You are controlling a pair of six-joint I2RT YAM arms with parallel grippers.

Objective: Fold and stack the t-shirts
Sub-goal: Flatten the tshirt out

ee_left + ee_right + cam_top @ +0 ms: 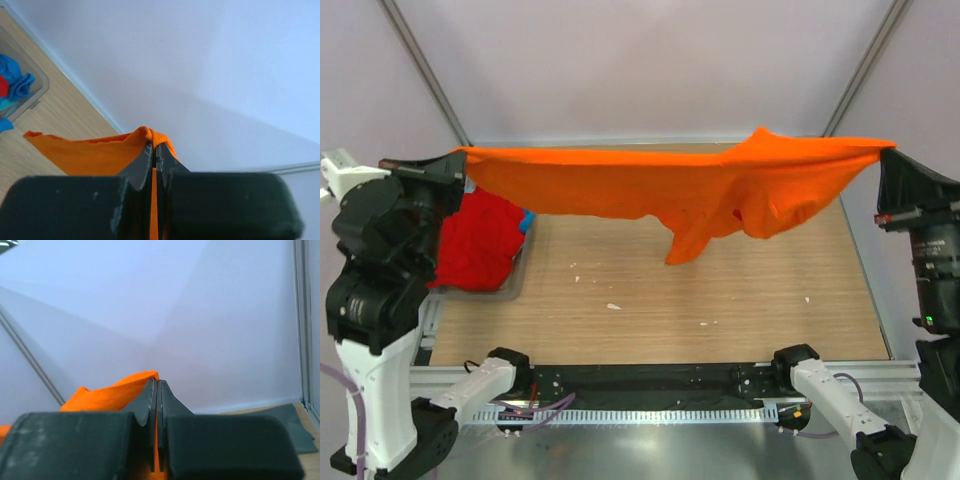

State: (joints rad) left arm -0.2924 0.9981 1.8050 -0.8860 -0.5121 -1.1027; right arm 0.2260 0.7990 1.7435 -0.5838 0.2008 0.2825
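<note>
Orange t-shirt (650, 185) aloft between left claw (155, 150), right claw (157, 386)

Shirt (650, 185) btwn L claw (463, 160) & R claw (888, 152), above table (720, 300); shirt pile (475, 245) in tub (518, 262), left

The wooden table (650, 310) bears a clear tub (44, 82) at left, a dark grey shirt (280, 424) and white specks (613, 306).

My left arm (375, 290) and right arm (940, 260): white shells low, black joints above. Left hand (155, 150), right hand (157, 386): matte black, scuffed. Purple cable (358, 415) at left base.
</note>
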